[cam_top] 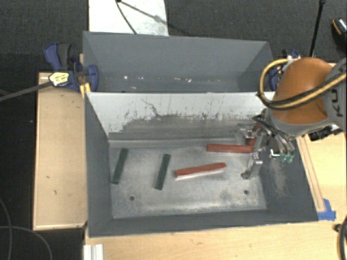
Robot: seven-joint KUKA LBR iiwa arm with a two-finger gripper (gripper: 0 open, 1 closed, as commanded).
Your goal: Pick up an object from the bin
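My gripper (254, 158) is low at the right end of the bin floor, close to the right wall. A long red-brown bar (226, 148) lies along the back of the floor, and its right end runs up to the gripper's metal parts; whether it is gripped I cannot make out. A second red-brown bar (199, 170) lies just left of the gripper, slightly tilted, near the middle of the floor and apart from the gripper.
Two dark green bars lie on the left half of the floor: one (162, 171) near the middle, one (119, 166) by the left wall. The arm with its orange cover and cables comes in over the right rim.
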